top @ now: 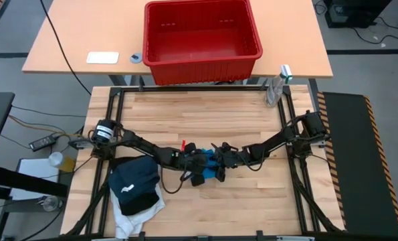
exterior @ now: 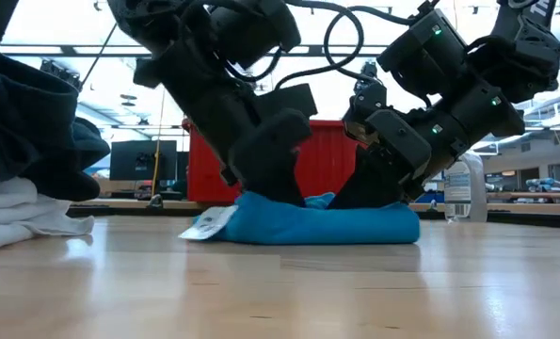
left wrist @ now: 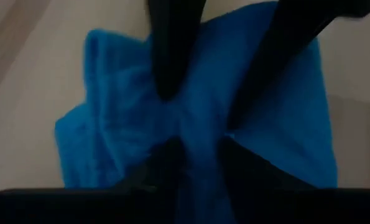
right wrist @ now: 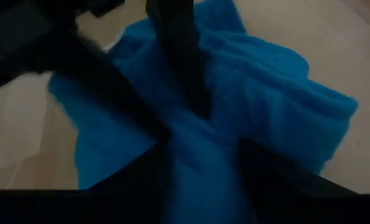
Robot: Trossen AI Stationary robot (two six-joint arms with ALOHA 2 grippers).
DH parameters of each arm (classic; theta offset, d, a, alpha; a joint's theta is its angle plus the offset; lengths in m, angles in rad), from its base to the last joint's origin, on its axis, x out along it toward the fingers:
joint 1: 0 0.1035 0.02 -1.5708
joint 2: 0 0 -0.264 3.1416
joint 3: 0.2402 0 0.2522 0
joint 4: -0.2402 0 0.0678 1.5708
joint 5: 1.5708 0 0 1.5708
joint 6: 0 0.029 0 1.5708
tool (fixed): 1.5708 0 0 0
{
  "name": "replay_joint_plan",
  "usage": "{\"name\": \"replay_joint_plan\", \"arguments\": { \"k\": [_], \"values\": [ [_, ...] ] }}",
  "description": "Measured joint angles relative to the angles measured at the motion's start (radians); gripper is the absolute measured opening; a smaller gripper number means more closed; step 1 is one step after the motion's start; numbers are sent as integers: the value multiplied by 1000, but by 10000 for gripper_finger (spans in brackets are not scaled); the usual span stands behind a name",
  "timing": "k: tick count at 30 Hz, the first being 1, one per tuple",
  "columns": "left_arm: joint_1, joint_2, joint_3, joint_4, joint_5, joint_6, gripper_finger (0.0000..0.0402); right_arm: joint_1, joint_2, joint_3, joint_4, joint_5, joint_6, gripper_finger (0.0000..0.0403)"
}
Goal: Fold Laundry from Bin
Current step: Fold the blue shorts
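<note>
Seemingly nearly done: red bin looks empty, folded pile sits at the table's left. Both the left gripper and right gripper pinch the small blue garment mid-table, fingers part-closed on cloth, last fold left

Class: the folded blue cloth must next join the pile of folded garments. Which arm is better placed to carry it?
Probably the left: the pile lies on its side, and the left gripper is already on the blue cloth.

A light wood surface stands on grey floor. Behind it is a tan desk. Bright ceiling lights and monitors show beyond.
</note>
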Motion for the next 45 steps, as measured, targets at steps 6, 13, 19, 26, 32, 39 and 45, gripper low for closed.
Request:
{"name": "replay_joint_plan", "arguments": {
  "k": [6, 13, 19, 26, 32, 39, 45],
  "values": [
    [-7, -181, -5, -83, 13, -9, 121, 0, 0, 1, 0, -5, 0, 206],
    [1, -248, -14, -204, 13, -60, 121, -1, 0, 2, 1, 0, 22, 206],
    [0, -251, -260, 114, 124, -171, 121, -1, 0, 1, 6, 0, 34, 206],
    [52, -267, -404, 313, 271, -463, 121, -2, 0, 1, 10, -24, 50, 206],
    [99, -270, -404, 319, 280, -477, 121, -2, 0, 1, 11, -23, 71, 206],
    [130, -270, -404, 346, 278, -422, 161, 1, -1, 1, 12, -24, 77, 206],
    [131, -270, -403, 399, 276, -396, 228, 1, -2, 1, 13, -49, 96, 206]
  ]
}}
